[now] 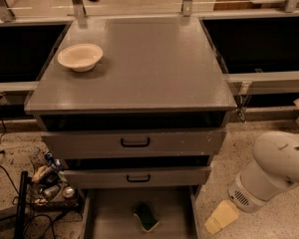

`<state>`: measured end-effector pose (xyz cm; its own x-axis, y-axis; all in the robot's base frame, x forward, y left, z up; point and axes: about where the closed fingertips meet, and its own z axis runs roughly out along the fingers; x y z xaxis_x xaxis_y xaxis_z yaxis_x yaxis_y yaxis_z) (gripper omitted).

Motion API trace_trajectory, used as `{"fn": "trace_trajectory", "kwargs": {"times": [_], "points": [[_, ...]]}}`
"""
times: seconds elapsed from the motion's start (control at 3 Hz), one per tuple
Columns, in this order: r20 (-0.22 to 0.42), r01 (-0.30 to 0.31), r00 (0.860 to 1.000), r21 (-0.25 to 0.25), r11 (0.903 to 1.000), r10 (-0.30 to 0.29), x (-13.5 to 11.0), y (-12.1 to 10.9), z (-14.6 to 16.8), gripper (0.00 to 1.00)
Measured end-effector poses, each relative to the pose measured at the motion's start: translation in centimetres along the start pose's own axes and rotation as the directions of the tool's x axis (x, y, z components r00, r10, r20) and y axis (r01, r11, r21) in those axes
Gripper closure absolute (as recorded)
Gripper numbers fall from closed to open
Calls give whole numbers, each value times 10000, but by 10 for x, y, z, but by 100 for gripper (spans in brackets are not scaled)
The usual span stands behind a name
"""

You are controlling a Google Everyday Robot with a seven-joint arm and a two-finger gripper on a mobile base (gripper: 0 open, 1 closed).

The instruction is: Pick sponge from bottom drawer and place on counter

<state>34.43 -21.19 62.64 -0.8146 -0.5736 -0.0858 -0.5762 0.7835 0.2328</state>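
Observation:
The sponge, dark green with a paler edge, lies on the floor of the open bottom drawer, near its middle. The counter is the grey cabinet top above it. My white arm reaches in from the right at floor level. Its pale yellow end, my gripper, hangs just right of the bottom drawer, outside its side wall and level with the sponge. It holds nothing that I can see.
A cream bowl stands on the counter's left rear. Two shut grey drawers with black handles sit above the bottom drawer. Cables and clutter lie on the floor at the left. Dark recessed bays flank the cabinet.

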Motion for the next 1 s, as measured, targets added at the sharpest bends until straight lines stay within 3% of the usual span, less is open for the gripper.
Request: {"fn": "trace_trajectory", "kwargs": {"times": [0.33,0.67,1.0], "points": [[243,-676,9974,-262,9974,683,-28,-22,20,0],[315,-1129,9927,-909,9894,1162,-50,-35,39,0],[316,-1130,9927,-910,9894,1162,-50,-35,39,0]]}}
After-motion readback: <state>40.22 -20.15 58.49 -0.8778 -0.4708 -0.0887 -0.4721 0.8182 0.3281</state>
